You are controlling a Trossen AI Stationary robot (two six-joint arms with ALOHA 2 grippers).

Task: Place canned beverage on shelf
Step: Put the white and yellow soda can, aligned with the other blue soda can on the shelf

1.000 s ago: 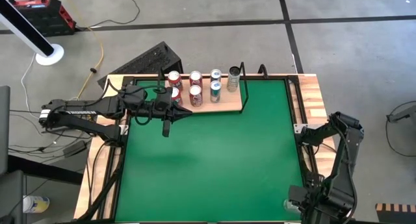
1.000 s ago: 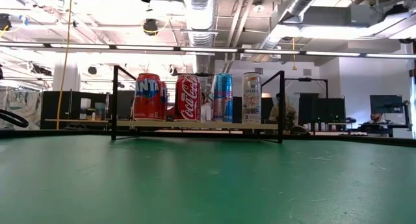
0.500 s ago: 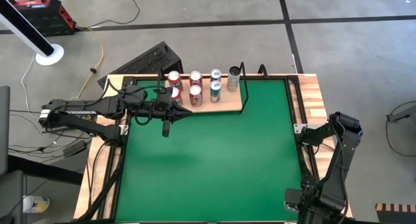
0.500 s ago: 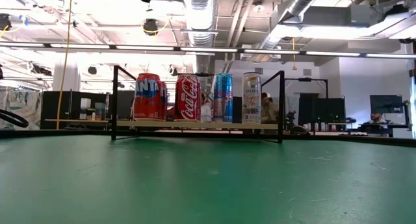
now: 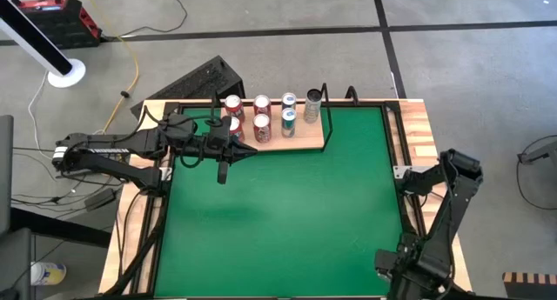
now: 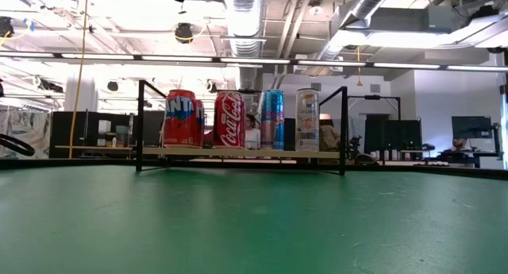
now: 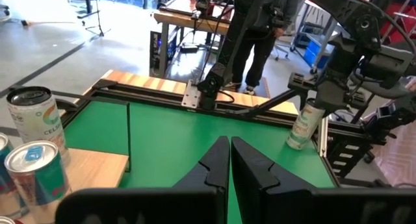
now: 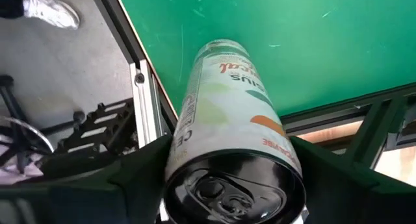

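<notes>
Can (image 8: 231,120) upright between right end effector (image 8: 231,185) fingers, table corner.

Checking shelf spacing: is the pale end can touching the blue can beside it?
Apart. Low view shows a clear gap between pale can and blue can.

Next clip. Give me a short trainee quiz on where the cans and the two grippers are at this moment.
1. True or false: the left gripper is holding a can.
2. Where is the pale can that sits at the right gripper?
A. On the shelf
B. At the near right corner of the green table
C. On the floor beside the table
3. Do the shelved cans stand upright or lie on their sides?

Key:
1. False. It is shut and empty, beside the shelf.
2. B.
3. Upright.
</notes>
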